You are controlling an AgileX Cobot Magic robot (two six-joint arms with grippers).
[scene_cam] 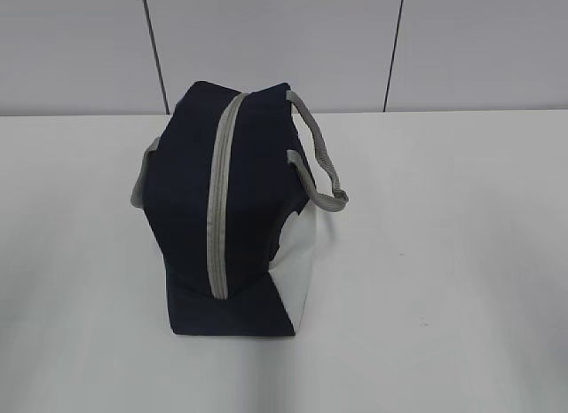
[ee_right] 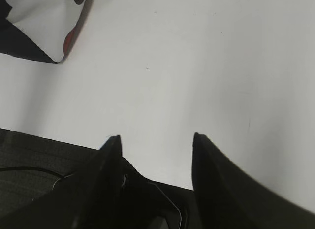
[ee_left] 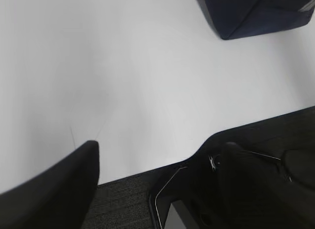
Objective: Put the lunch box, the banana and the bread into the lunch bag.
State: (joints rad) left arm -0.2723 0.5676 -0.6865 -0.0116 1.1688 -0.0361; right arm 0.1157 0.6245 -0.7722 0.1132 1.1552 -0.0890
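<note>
The navy lunch bag [scene_cam: 191, 191] stands mid-table with its white side panel [scene_cam: 297, 253] facing right. Its grey zipper [scene_cam: 220, 200] runs closed along the top, and the grey handles [scene_cam: 324, 169] droop on either side. The lunch box, banana and bread are out of view. Neither arm shows in the exterior view. My left gripper [ee_left: 161, 145] hovers open over the table's near edge, nothing between its fingers, with a bag corner [ee_left: 246, 15] far off at the top right. My right gripper [ee_right: 155, 136] is also open and empty, the bag's corner [ee_right: 37, 27] at the top left.
The white table [scene_cam: 461, 253] is bare around the bag. Its near edge [ee_left: 147, 167] runs under both wrist cameras, with dark floor and robot base below. Grey wall panels [scene_cam: 266, 40] stand behind the table.
</note>
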